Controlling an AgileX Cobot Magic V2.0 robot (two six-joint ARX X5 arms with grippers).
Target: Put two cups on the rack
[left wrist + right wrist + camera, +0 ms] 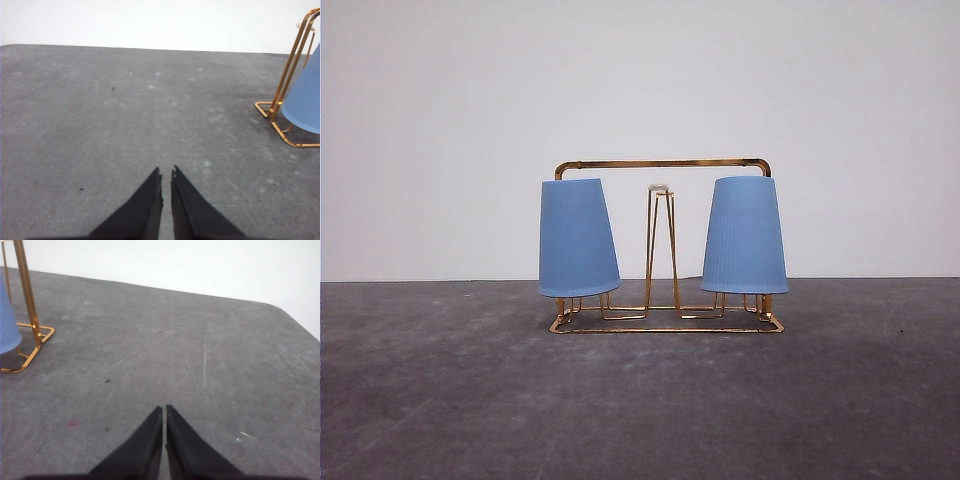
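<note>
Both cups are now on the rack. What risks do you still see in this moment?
1. The left cup hangs tilted on its peg, so a knock might tip it off.
2. The rack is thin wire; a passing arm may shift it.

Ribbed light-blue cups (578,238), gold rack (665,164), mottled grey table (640,400).

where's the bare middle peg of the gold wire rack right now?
Front view: the bare hairpin peg stands upright at the middle of the gold wire rack, between the two upside-down light-blue ribbed cups.
</note>
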